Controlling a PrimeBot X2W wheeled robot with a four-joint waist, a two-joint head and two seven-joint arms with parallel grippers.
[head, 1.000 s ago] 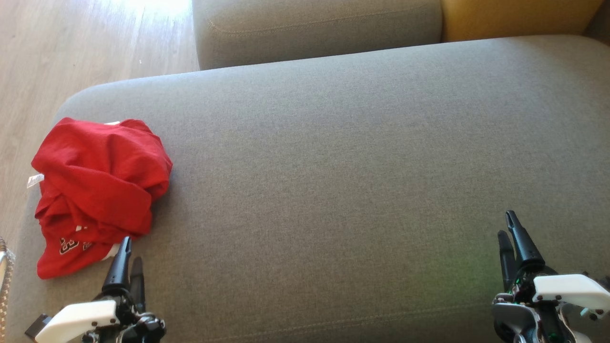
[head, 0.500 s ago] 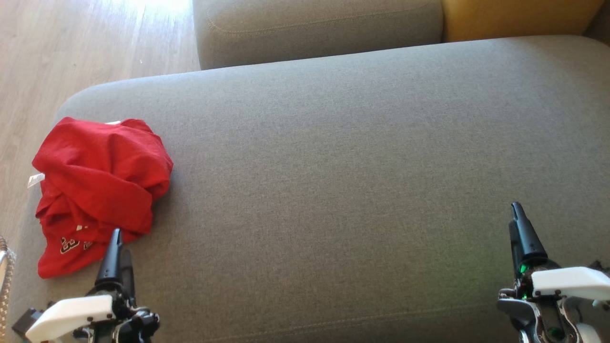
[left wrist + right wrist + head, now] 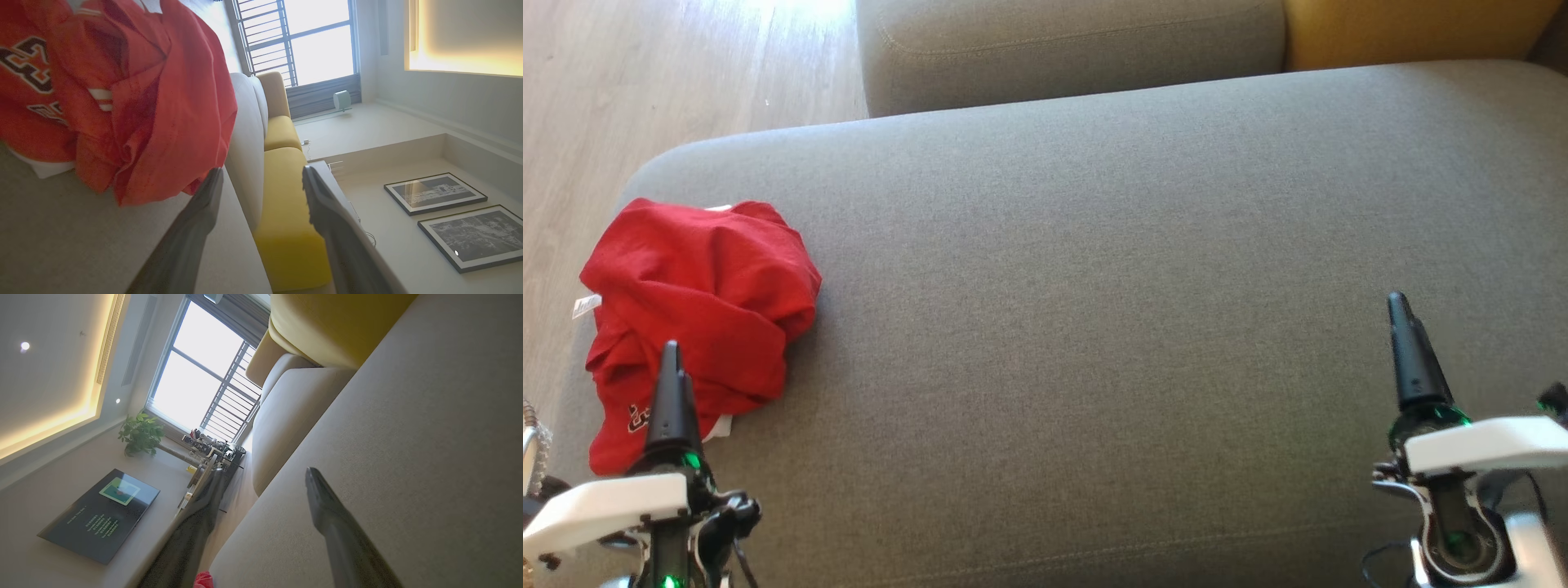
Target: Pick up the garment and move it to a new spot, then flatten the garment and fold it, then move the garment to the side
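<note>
The garment [image 3: 703, 278] is a crumpled red heap with a small white tag, lying at the left end of the grey cushion [image 3: 1094, 286]. In the left wrist view the garment [image 3: 143, 81] shows black print and striped trim. My left gripper [image 3: 672, 359] hangs over the heap's near edge, open, with nothing between its fingers. In its wrist view the left gripper [image 3: 263, 169] has one fingertip right beside the red cloth; contact cannot be told. My right gripper [image 3: 1398, 306] is far to the right above bare cushion, and the right gripper [image 3: 263, 470] is open and empty there.
The garment lies close to the cushion's rounded left edge, with wooden floor [image 3: 645, 73] beyond. A second grey cushion [image 3: 1070, 49] and a yellow one [image 3: 1413, 33] stand at the back. Bare cushion stretches between my grippers.
Both grippers have moved forward over the cushion. The left one also shifted left, and its fingers now overlap the garment's near edge. The garment lies as before.
</note>
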